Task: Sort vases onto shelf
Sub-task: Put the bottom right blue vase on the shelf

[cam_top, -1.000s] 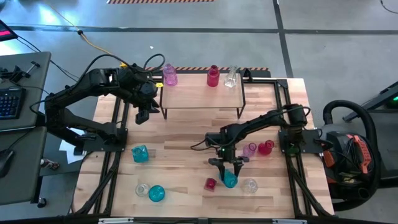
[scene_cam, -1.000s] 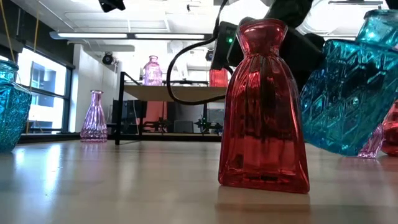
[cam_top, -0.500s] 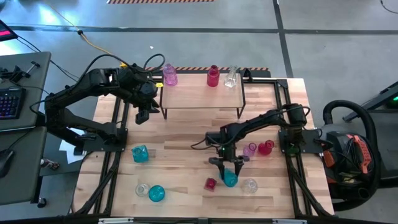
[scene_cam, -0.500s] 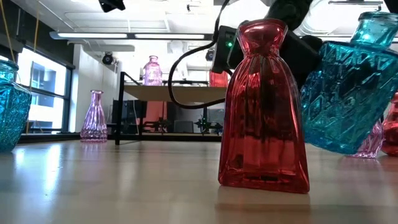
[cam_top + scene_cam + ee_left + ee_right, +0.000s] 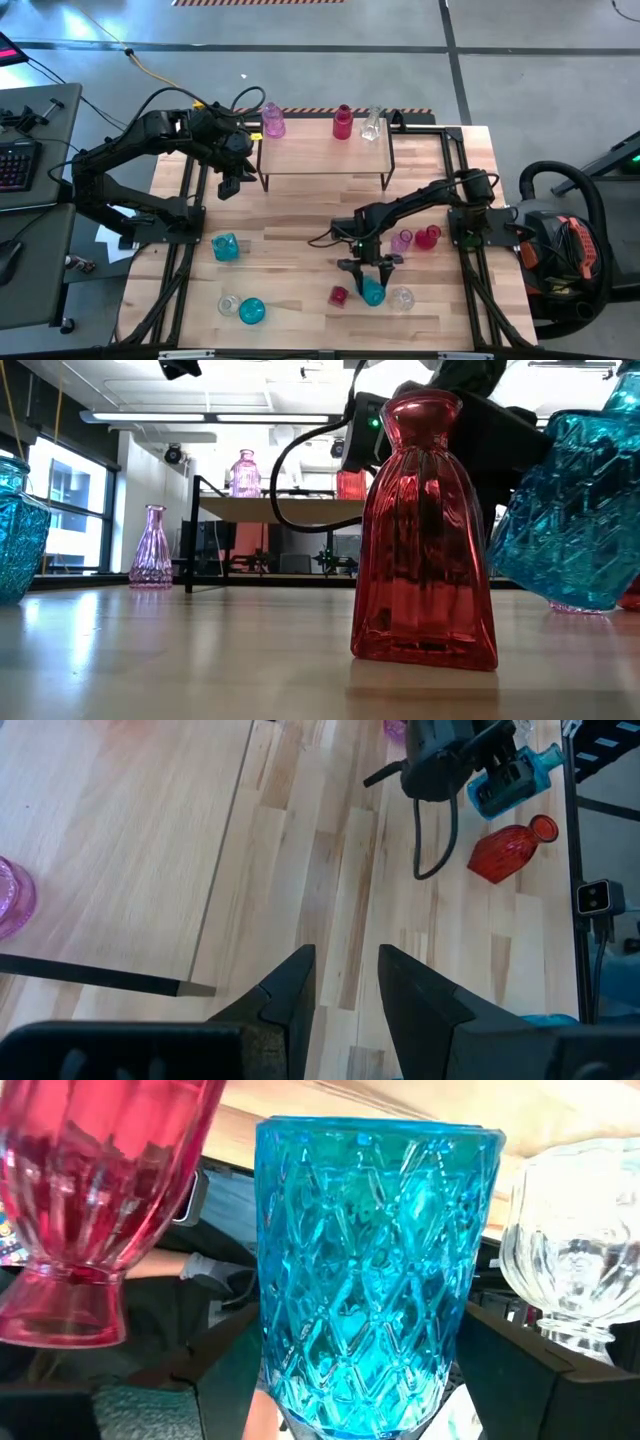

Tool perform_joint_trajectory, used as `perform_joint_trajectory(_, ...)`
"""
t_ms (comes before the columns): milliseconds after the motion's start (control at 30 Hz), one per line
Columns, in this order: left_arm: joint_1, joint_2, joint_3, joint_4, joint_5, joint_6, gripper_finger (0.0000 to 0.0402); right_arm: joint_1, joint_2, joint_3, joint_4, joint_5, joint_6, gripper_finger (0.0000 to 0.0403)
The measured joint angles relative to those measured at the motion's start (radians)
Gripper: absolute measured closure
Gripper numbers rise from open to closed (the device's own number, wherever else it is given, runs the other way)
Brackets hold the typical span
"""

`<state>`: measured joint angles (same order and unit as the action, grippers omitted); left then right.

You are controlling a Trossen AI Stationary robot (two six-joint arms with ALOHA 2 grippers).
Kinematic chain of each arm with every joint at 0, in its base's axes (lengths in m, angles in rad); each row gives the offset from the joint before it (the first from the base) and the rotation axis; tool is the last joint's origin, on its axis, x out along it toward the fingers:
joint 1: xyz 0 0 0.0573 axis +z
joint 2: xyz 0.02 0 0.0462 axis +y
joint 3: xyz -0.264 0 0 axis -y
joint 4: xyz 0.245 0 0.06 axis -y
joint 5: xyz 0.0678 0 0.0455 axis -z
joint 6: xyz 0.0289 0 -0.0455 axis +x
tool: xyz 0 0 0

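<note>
My right gripper (image 5: 369, 276) is at the near right of the table, its fingers around a teal diamond-patterned vase (image 5: 372, 290). A red vase (image 5: 338, 296) stands just left of it and a clear vase (image 5: 401, 298) just right. A pink vase and a red vase stand behind them. The shelf (image 5: 320, 158) at the far middle carries a pink vase (image 5: 272, 121), a red vase (image 5: 343, 122) and a clear vase (image 5: 371, 124). My left gripper (image 5: 227, 186) hangs open beside the shelf's left end, with nothing between its fingers (image 5: 290, 995). My right gripper has the teal vase's patterned body (image 5: 350, 1380) between its two fingers. It comes from the far side, slanting down toward the near edge. The fingertips show at the vase's two sides. The vase (image 5: 580, 510) sits tilted; whether its lower edge touches the table I cannot tell.
At the near left stand a teal vase (image 5: 226, 247), a clear vase (image 5: 229, 304) and another teal vase (image 5: 251, 311). A pink vase (image 5: 151, 548) shows far off in the low view. The shelf's middle top is bare wood.
The teal vase in my right gripper has shifted a little toward the table's right edge and stays tilted. My left gripper has kept still.
</note>
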<state>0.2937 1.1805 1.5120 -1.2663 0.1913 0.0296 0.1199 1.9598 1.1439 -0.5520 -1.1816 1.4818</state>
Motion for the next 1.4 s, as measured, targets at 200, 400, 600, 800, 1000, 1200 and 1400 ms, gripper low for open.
perform_joint_trajectory(200, 0.000, 0.000, 0.000, 0.000, 0.000, 0.000, 0.0298, 0.011, 0.014, 0.000, 0.000, 0.004, -0.003, 0.0130)
perform_joint_trajectory(400, 0.000, 0.000, 0.000, 0.000, 0.000, 0.000, 0.0298, 0.012, 0.037, -0.001, 0.012, 0.004, -0.020, 0.0130)
perform_joint_trajectory(600, 0.000, 0.000, 0.000, 0.000, 0.000, 0.000, 0.0298, 0.009, 0.037, -0.001, 0.014, 0.002, -0.021, 0.0130)
perform_joint_trajectory(800, 0.000, 0.000, 0.000, 0.000, 0.000, 0.000, 0.0298, 0.009, 0.037, -0.001, 0.015, 0.001, -0.020, 0.0130)
perform_joint_trajectory(1000, 0.000, 0.000, 0.000, 0.000, 0.000, 0.000, 0.0298, 0.004, 0.037, -0.001, 0.018, 0.000, -0.018, 0.0119)
perform_joint_trajectory(1200, 0.000, 0.000, 0.000, 0.000, 0.000, 0.000, 0.0298, 0.004, 0.037, -0.001, 0.013, -0.005, -0.021, 0.0085)
perform_joint_trajectory(1400, 0.000, 0.000, 0.000, 0.000, 0.000, 0.000, 0.0298, -0.003, 0.037, -0.001, 0.016, -0.005, -0.028, 0.0082)
